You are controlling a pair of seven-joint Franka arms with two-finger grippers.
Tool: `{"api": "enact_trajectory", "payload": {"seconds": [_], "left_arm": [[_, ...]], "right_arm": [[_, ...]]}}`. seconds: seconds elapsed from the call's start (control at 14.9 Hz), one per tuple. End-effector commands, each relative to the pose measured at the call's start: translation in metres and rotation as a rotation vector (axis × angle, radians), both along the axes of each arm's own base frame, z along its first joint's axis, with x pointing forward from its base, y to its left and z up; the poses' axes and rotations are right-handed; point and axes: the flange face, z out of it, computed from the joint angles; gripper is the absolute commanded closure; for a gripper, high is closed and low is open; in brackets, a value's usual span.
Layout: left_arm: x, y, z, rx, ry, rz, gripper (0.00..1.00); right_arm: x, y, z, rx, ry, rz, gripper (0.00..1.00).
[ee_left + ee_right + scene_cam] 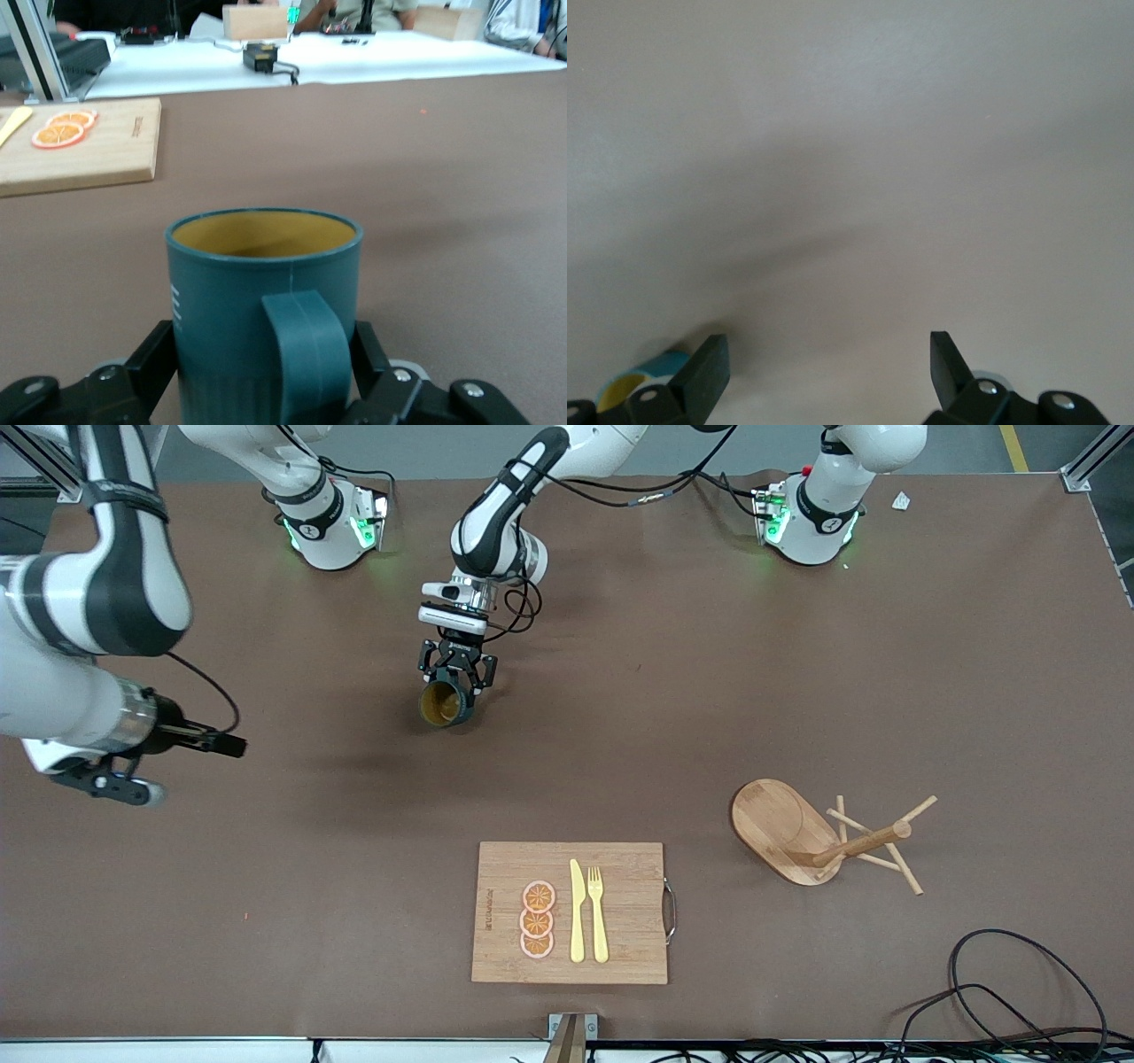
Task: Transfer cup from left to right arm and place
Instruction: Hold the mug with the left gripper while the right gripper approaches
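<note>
The cup (pixel 443 704) is dark teal with a tan-brown inside. It hangs above the middle of the table, tipped so that its mouth faces the front camera. My left gripper (pixel 454 684) is shut on its lower body. In the left wrist view the cup (pixel 239 292) fills the foreground, handle toward the camera, with the left gripper (pixel 266 376) clamping both sides. My right gripper (pixel 190 769) hovers open and empty over the right arm's end of the table, apart from the cup. In the right wrist view the right gripper (pixel 828 359) has bare table between its fingers, and a sliver of the cup (pixel 629 382) shows at the frame's edge.
A wooden cutting board (pixel 620 957) lies near the front edge, carrying orange slices (pixel 537 919), a yellow knife (pixel 577 911) and a yellow fork (pixel 598 912). A wooden mug rack (pixel 780 828) stands toward the left arm's end. Black cables (pixel 1001 992) coil at that front corner.
</note>
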Motion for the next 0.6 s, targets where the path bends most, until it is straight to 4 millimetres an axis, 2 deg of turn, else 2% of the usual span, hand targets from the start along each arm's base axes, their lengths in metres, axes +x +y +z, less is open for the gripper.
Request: {"api": "enact_trajectory", "payload": {"seconds": [0.0, 0.07, 0.13, 0.2, 0.47, 0.54], "left_arm": [[-0.008, 0.004, -0.022, -0.033, -0.030, -0.016, 0.12], [-0.015, 0.004, -0.023, -0.038, -0.026, -0.012, 0.02], [-0.020, 0.002, -0.022, -0.039, -0.028, -0.005, 0.00], [-0.030, 0.002, -0.026, -0.042, -0.017, 0.011, 0.00], [-0.070, 0.013, -0.005, -0.052, 0.042, 0.125, 0.00], [-0.078, 0.022, 0.003, -0.044, 0.055, 0.207, 0.00]], "right_arm": [[-0.024, 0.028, -0.030, 0.000, -0.019, -0.070, 0.00], [-0.032, 0.041, -0.041, -0.003, -0.033, -0.077, 0.00], [-0.041, 0.050, -0.052, -0.004, -0.050, -0.088, 0.00], [-0.050, 0.060, -0.063, -0.003, -0.066, -0.097, 0.00], [-0.079, 0.093, -0.103, -0.004, -0.086, -0.090, 0.00], [-0.089, 0.120, -0.108, 0.000, -0.091, -0.039, 0.00]]}}
